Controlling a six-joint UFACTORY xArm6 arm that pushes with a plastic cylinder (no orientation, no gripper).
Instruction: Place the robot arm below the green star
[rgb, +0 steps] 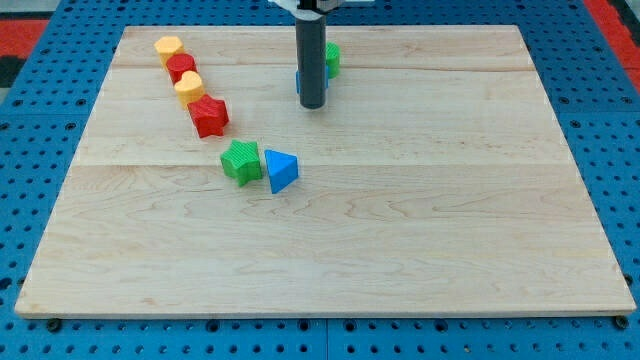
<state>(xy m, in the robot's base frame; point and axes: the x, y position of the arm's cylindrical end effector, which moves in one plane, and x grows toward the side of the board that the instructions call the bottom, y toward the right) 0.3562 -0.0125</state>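
The green star lies left of the board's middle, touching a blue triangle on its right. My tip rests on the board above and to the right of the star, well apart from it. The rod partly hides a second green block on its right and a blue block on its left, near the view's top; their shapes are unclear.
A slanting row of blocks runs at the upper left: a yellow block, a red block, another yellow block and a red star. The wooden board sits on a blue perforated table.
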